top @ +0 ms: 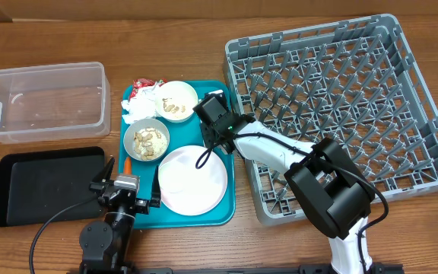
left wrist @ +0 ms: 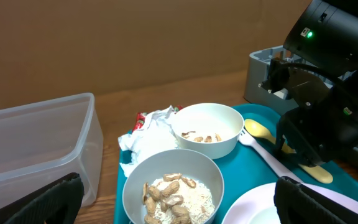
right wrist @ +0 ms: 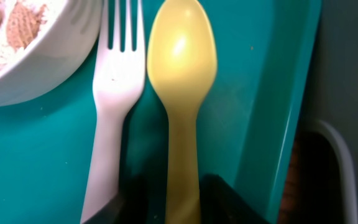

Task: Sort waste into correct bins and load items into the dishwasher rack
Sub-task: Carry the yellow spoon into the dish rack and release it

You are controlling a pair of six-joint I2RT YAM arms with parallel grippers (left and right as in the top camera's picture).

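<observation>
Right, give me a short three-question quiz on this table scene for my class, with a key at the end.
1. True or false: the plate sits in the grey rack.
2. What lies right beside the yellow spoon? A) a white fork B) a knife C) a cup
3. How many bowls hold food scraps?
Key: 1. False; it lies on the teal tray. 2. A. 3. Two.
</observation>
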